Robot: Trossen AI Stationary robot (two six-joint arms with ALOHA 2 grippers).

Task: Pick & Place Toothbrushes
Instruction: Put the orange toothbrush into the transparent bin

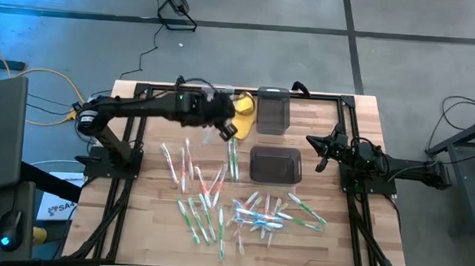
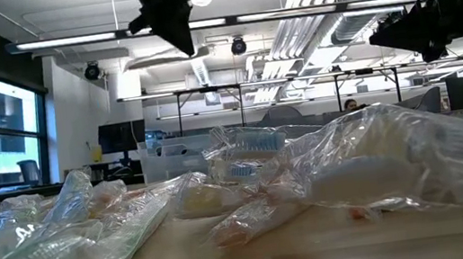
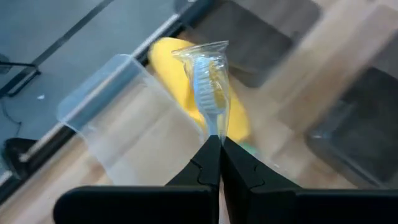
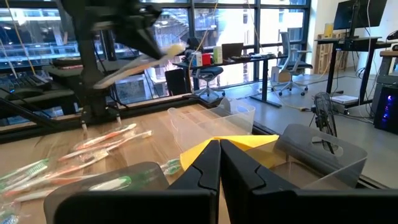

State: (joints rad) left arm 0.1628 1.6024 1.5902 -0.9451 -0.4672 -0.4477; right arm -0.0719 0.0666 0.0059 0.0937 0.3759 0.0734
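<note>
Your left end effector is clenched on a wrapped toothbrush, pinching only its lower tip, so it could swing or slip out before reaching a bin. The arm reaches from the worktop's left edge toward the back, hanging above the clear bin, I think. The other toothbrushes lie toward the front edge. The right end effector, fingers together and empty, waits at the right edge.

L fingers pinched (R too)
</note>
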